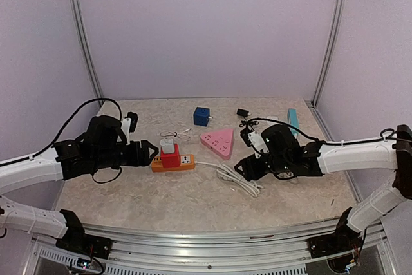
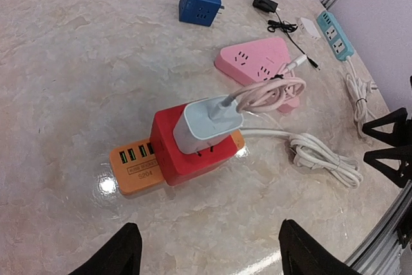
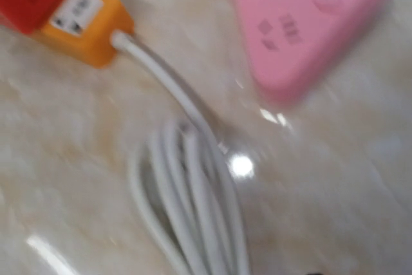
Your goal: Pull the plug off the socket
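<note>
Reaching in low from the left, the left arm lies almost level above the table [image 1: 193, 204]. The left gripper [image 2: 209, 252] is spread wide with nothing between its fingers, facing the orange power strip [image 2: 132, 169] just ahead. The white plug [image 2: 206, 123] sits in the red adapter cube [image 2: 183, 159], which is seated on that strip. The right arm stretches in from the right, its wrist dipped. The right gripper [image 1: 243, 168] hangs over the coiled white cable [image 1: 239, 183]. Its jaws stand partly open.

Lab booth: metal-framed walls [image 1: 206, 30]
</note>
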`<move>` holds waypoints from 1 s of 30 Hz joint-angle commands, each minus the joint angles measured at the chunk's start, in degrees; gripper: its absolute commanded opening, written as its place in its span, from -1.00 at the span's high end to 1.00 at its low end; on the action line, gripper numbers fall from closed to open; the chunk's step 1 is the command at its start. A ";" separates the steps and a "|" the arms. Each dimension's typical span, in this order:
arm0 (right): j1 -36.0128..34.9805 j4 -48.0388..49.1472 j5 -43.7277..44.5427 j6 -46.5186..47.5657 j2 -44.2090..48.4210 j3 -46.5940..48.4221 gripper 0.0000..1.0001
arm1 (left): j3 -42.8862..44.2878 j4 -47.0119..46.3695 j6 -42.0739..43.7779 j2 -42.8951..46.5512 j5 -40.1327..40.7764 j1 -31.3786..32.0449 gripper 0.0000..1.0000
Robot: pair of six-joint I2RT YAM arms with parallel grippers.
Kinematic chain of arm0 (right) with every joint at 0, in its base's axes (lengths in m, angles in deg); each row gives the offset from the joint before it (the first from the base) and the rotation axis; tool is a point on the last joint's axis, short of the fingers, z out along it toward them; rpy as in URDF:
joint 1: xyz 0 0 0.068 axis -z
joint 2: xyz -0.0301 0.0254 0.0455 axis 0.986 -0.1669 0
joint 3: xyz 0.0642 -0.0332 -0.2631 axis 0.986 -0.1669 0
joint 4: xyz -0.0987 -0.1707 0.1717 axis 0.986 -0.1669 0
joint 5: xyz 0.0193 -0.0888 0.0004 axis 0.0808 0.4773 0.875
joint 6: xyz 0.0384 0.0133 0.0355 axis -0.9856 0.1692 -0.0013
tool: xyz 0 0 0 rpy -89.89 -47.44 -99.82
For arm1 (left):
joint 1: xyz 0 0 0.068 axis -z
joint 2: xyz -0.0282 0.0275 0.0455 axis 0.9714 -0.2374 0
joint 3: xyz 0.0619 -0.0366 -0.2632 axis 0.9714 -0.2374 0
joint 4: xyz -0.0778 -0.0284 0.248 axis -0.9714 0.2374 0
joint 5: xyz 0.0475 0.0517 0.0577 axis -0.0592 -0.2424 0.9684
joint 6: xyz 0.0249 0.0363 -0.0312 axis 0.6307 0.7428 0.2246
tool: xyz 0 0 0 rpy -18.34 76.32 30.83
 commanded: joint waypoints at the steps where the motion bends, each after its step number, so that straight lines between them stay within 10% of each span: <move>1: 0.28 4.22 -4.56 2.26 -3.84 3.21 -0.29 | 1.56 -1.09 -2.80 -5.63 5.87 2.49 -0.38; 30: 0.31 7.15 -4.94 -0.71 -1.73 -0.56 -0.35 | 20.78 4.51 -19.24 -32.93 27.62 11.08 -0.45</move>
